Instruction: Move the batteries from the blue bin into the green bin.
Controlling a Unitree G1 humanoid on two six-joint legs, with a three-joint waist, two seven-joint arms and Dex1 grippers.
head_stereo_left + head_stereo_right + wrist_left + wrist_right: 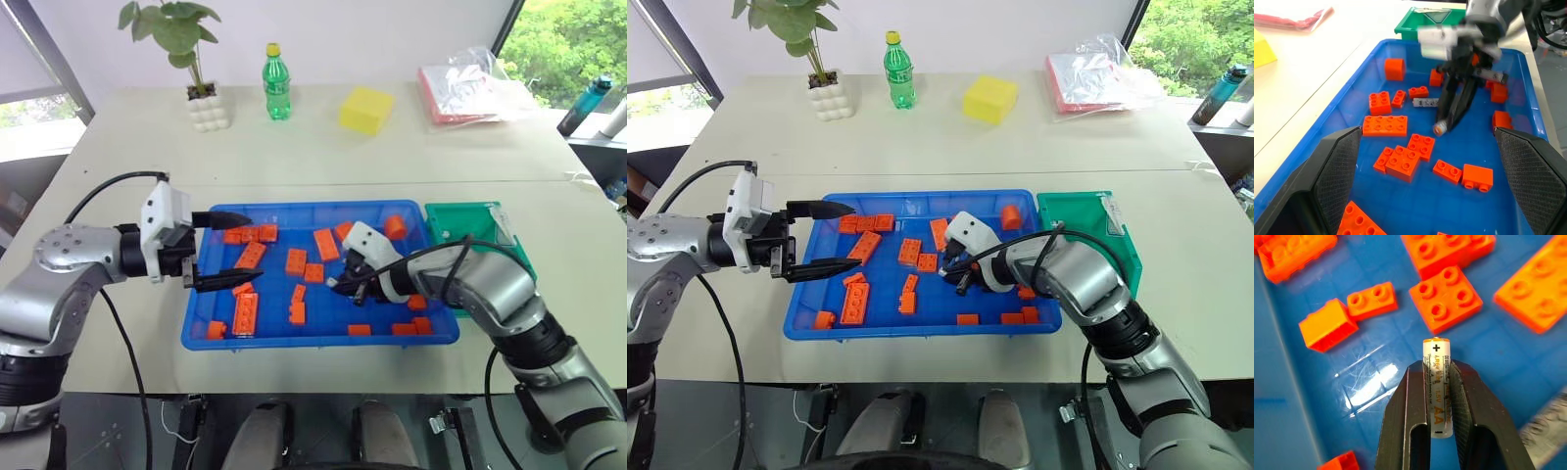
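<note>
Over the middle of the blue bin [196, 328], the right gripper [1439, 382] was clamped on one of the batteries [1437, 382], a white AA cell pinched lengthwise between the two black fingers [1405, 421]. Its plus end stuck out past the fingertips toward the gridded floor, and its other end sat back between the fingers. In the left wrist view the same battery [1440, 128] hung clear of the floor at the tip of the right gripper [1449, 115], pointing down and slightly sideways.

A second battery [1425, 102] lay flat on the bin floor just beside that gripper, near a small orange brick [1418, 91]. A grey cylinder [1492, 75] lay further back behind the gripper; whether it was another battery could not be told.

In the head views the right gripper [345, 284] sat a little toward three o'clock of the bin's centre, its fingers aimed toward nine o'clock. The green bin [475, 217] stood touching the blue bin's edge at three o'clock, well apart from the held battery.

The left gripper [240, 250] hovered over the bin's nine o'clock side with its fingers [231, 217] spread wide apart and holding nothing, pointing toward three o'clock across the scattered orange bricks [296, 260].

At twelve o'clock on the table [392, 157], beyond the bin, stood a potted plant [191, 69], a green bottle [276, 83] and a yellow block [365, 109].
</note>
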